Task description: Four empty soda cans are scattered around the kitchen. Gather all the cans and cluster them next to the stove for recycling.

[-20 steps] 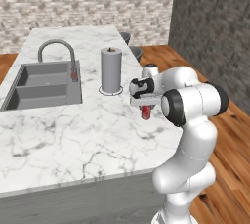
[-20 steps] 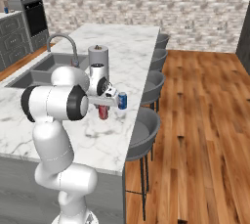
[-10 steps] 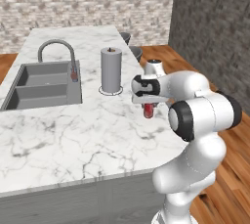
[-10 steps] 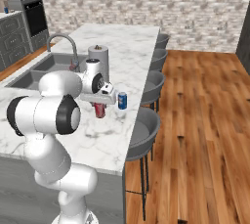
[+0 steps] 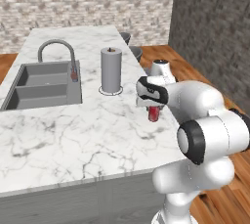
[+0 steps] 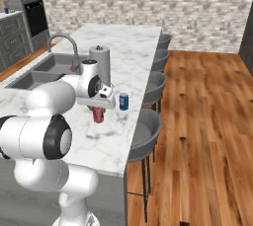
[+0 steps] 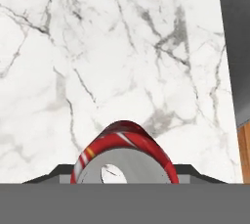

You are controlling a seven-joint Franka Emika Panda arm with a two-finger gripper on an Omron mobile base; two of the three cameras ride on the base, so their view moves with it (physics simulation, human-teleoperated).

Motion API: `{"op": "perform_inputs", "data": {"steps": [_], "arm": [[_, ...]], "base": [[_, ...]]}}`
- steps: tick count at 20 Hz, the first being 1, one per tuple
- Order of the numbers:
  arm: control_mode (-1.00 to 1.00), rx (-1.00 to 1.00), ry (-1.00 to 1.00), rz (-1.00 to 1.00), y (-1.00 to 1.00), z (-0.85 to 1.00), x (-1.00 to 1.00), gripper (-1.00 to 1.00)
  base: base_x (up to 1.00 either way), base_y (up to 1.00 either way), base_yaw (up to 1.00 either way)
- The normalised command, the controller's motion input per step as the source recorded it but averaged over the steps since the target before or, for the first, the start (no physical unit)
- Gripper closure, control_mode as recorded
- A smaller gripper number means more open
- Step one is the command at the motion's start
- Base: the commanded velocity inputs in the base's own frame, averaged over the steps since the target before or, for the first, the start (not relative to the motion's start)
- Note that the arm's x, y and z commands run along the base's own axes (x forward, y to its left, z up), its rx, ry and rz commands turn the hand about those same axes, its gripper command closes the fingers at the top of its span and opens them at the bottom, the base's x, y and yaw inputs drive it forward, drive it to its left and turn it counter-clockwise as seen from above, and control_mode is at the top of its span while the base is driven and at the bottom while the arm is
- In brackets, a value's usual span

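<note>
Two-finger gripper [image 6: 100,105] has its jaws closed on a small red cylindrical soda can with a silvery top [image 6: 98,115], held upright just over the white marble island counter [image 5: 58,135] near its stool-side edge; a small blue soda can [image 6: 123,101] stands on the counter just beside it. No cans clustered yet and no cooktop in sight, so the gathering looks early: this can must travel, others remain. Grey double sink [image 5: 39,83], curved steel faucet [image 5: 58,52], tall grey paper towel roll [image 5: 111,70], grey stools [image 6: 146,131], wood floor [image 6: 202,121], stone wall.
</note>
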Motion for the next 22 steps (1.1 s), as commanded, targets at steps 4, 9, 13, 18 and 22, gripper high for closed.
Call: {"op": "perform_inputs", "data": {"steps": [4, 9, 13, 18, 22], "arm": [[-1.00, 0.00, 0.00, 0.00, -0.10, 0.29, -0.48, 1.00], [-1.00, 0.00, 0.00, 0.00, -0.05, 0.33, -0.39, 1.00], [-1.00, 0.00, 0.00, 0.00, -0.02, 0.29, -0.35, 1.00], [-1.00, 0.00, 0.00, 0.00, -0.01, 0.23, -0.32, 1.00], [-1.00, 0.00, 0.00, 0.00, -0.01, 0.18, -0.27, 1.00]], "base": [[0.00, 0.00, 0.00], [0.00, 0.00, 0.00], [0.00, 0.00, 0.00], [0.00, 0.00, 0.00], [0.00, 0.00, 0.00]]}}
